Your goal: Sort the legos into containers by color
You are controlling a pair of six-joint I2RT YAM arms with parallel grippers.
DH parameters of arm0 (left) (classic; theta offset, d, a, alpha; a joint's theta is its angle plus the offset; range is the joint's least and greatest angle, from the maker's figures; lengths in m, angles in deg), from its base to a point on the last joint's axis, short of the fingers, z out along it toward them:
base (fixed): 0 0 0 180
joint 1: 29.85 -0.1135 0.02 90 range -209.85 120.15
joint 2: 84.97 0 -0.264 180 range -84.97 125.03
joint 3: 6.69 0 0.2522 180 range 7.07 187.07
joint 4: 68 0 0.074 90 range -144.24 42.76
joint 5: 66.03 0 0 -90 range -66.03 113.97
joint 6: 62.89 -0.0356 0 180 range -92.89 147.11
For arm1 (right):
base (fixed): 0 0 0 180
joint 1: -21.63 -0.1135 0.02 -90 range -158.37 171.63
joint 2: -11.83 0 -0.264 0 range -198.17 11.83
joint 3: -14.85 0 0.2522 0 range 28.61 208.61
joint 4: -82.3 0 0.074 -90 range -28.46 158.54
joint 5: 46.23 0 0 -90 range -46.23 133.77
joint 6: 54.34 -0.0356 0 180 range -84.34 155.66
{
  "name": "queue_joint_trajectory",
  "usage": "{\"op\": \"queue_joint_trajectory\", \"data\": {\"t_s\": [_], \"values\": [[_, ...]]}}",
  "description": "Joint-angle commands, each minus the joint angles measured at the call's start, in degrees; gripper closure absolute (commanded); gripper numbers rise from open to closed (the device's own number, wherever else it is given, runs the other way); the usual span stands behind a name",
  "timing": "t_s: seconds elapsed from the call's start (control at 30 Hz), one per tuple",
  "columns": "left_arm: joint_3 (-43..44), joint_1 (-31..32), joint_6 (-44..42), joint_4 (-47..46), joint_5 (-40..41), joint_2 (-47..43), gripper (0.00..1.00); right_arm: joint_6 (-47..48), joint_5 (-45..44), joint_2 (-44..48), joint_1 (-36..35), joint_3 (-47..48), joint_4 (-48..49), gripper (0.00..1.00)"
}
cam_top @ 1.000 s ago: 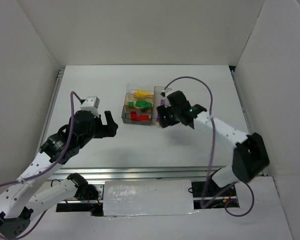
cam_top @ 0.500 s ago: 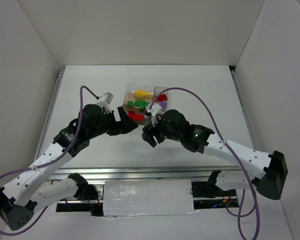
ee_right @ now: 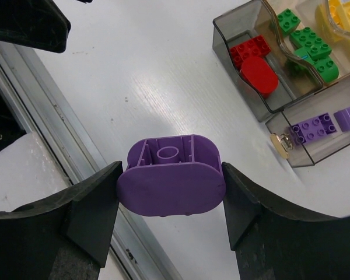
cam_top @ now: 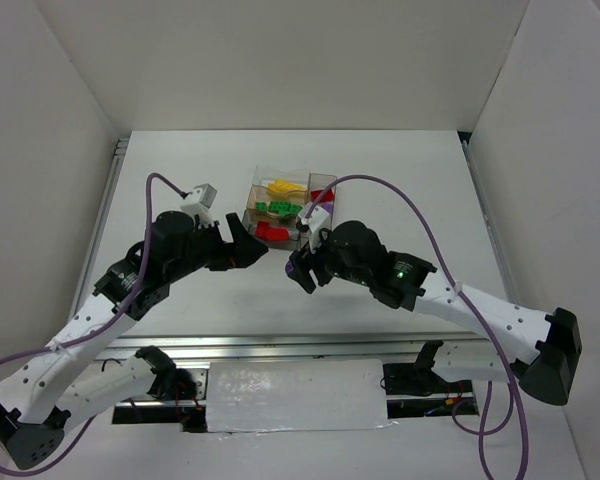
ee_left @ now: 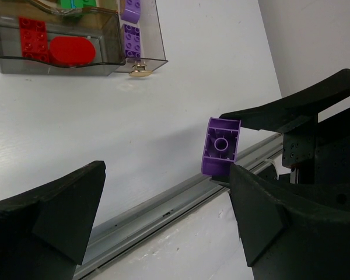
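Observation:
The clear smoky tray (cam_top: 289, 205) stands at the table's middle back. It holds yellow legos (cam_top: 283, 187), green legos (cam_top: 278, 208), red legos (cam_top: 268, 231) and purple legos (cam_top: 323, 209) in separate compartments. My right gripper (cam_top: 298, 268) is just in front of the tray, above the table. In the right wrist view it (ee_right: 170, 185) is shut on a purple rounded lego (ee_right: 170, 181), hollow underside showing. The left wrist view also shows that lego (ee_left: 220, 146) between the right fingers. My left gripper (cam_top: 250, 246) is open and empty, left of the tray's near corner.
An aluminium rail (cam_top: 280, 345) runs along the table's near edge. White walls enclose the left, back and right sides. A small brass-coloured knob (ee_right: 282, 144) sticks out of the tray's near end. Purple cables loop over both arms.
My right gripper has come away from the tray's purple compartment toward the near middle, with the purple lego in it. My left gripper has swung right toward the tray's near corner.

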Motion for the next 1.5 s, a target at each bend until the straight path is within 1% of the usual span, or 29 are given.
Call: {"op": "queue_joint_trajectory", "data": {"t_s": [0.0, 0.1, 0.13, 0.2, 0.23, 0.27, 0.33, 0.37, 0.4, 0.47, 0.5, 0.53, 0.6, 0.67, 0.73, 0.83, 0.87, 0.9, 0.93, 1.07, 1.1, 1.3, 1.37, 1.4, 1.43, 1.47], "values": [[-0.3, -0.2, -1.1, -2.6, -2.3, -0.9, 0.01, 0.8, 0.7, 2.7, 0.2, -1.0, 4.8, 0.83], [0.3, -0.2, -1.9, -1.4, -0.8, -1.2, 0.01, 0.6, -1.6, 2.2, 0.1, -0.4, 4.5, 0.81], [1.2, -0.1, -2.3, -0.7, -0.1, -1.3, 0.00, -1.1, -6.1, 1.8, 0.3, 0.0, 4.7, 0.81], [2.1, -0.2, -4.6, 1.2, 1.6, -1.6, 0.00, -2.7, -11.4, -0.7, 0.9, 0.9, 5.1, 0.80], [3.1, -0.2, -5.6, 2.0, 1.6, -1.8, 0.00, -4.2, -13.4, -2.1, 2.1, 2.6, 4.7, 0.80], [3.6, -0.2, -6.8, 4.1, 4.0, -1.9, 0.01, -5.0, -14.4, -5.5, 5.9, 3.7, 3.0, 0.80], [5.4, -0.2, -11.1, 7.2, 7.2, -1.8, 0.00, -8.2, -13.2, -9.3, 11.3, 7.1, 2.2, 0.79], [6.1, -0.2, -12.5, 9.0, 8.2, -1.6, 0.01, -8.8, -9.7, -13.4, 16.3, 8.4, 1.1, 0.78], [7.0, -0.2, -14.9, 12.3, 11.0, -1.6, 0.01, -8.6, -8.0, -15.7, 18.2, 10.8, 0.6, 0.77], [7.2, -0.2, -17.2, 16.3, 14.2, -2.4, 0.00, -7.7, -7.7, -21.2, 20.0, 12.9, 0.9, 0.76], [6.7, -0.2, -18.0, 17.0, 17.3, -3.1, 0.01, -6.3, -7.4, -23.2, 20.4, 15.4, 0.7, 0.75], [6.3, -0.2, -18.7, 17.6, 18.7, -4.6, 0.00, -5.7, -7.8, -27.1, 20.7, 16.8, 0.4, 0.75], [4.6, -0.2, -20.3, 18.2, 21.3, -6.5, 0.00, -4.1, -7.3, -30.6, 21.9, 20.8, -0.8, 0.74], [2.8, -0.2, -21.2, 17.2, 24.6, -9.4, 0.01, -3.1, -5.0, -34.6, 23.0, 22.9, -1.1, 0.74], [0.1, -0.2, -20.6, 14.9, 25.8, -12.9, 0.01, -1.2, -3.7, -37.9, 24.5, 25.8, -1.2, 0.68], [-4.0, -0.3, -20.7, 11.4, 24.3, -15.6, 0.01, 1.2, -2.5, -40.4, 25.8, 29.1, -1.9, 0.56], [-4.0, -0.2, -20.7, 11.7, 24.3, -16.2, 0.01, 1.2, -2.1, -42.0, 26.2, 30.1, -3.4, 0.46], [-3.5, -0.3, -20.6, 12.3, 24.7, -16.2, 0.01, 4.0, -0.3, -42.8, 26.5, 31.9, -4.3, 0.40], [-3.5, -0.3, -20.5, 12.1, 25.1, -16.5, 0.00, 4.5, 0.3, -44.1, 26.8, 32.9, -5.9, 0.35], [-3.9, -0.3, -20.8, 11.8, 24.7, -16.2, 0.00, 6.9, 2.9, -45.2, 27.1, 35.6, -8.2, 0.31], [-3.9, -0.3, -20.7, 11.7, 24.7, -16.1, 0.01, 7.2, 3.4, -45.2, 27.1, 35.6, -8.4, 0.22], [-4.1, -0.4, -20.9, 11.5, 24.4, -16.1, 0.01, 10.4, 9.7, -44.5, 27.2, 36.1, -11.5, 0.21], [-4.1, -0.4, -20.9, 11.3, 24.4, -15.9, 0.00, 10.3, 11.3, -43.6, 27.2, 35.0, -11.4, 0.21], [-4.1, -0.4, -20.9, 11.3, 24.4, -16.0, 0.01, 9.4, 10.3, -43.2, 27.2, 34.1, -10.1, 0.21], [-4.1, -0.5, -20.9, 11.3, 24.3, -15.9, 0.01, 8.9, 9.0, -42.5, 27.3, 33.4, -6.8, 0.20], [-4.1, -0.5, -20.9, 11.3, 24.2, -15.8, 0.00, 8.1, 6.1, -42.5, 27.4, 32.7, -5.5, 0.17]]}}
